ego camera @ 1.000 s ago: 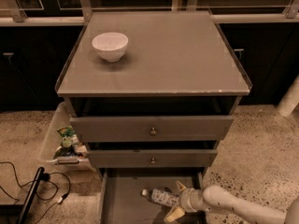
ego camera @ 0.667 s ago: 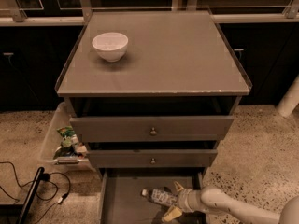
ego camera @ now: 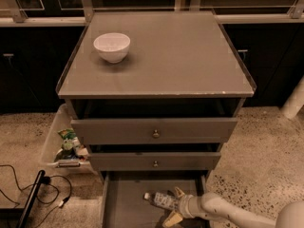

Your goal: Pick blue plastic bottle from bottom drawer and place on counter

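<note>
The blue plastic bottle (ego camera: 160,199) lies on its side on the floor of the open bottom drawer (ego camera: 124,204), its white cap pointing left. My gripper (ego camera: 174,206) reaches in from the lower right on a white arm. One finger sits behind the bottle and one in front of it, around the bottle's right end. The counter (ego camera: 175,56) is the flat grey top of the cabinet above.
A white bowl (ego camera: 112,46) stands on the counter's back left. Two knobbed drawers (ego camera: 154,131) jut out slightly above the bottom drawer. A clear bin of packets (ego camera: 64,144) sits on the floor to the left, with black cables (ego camera: 45,189) beside it.
The gripper and bottle stay in nearly the same place; the arm has shifted very slightly.
</note>
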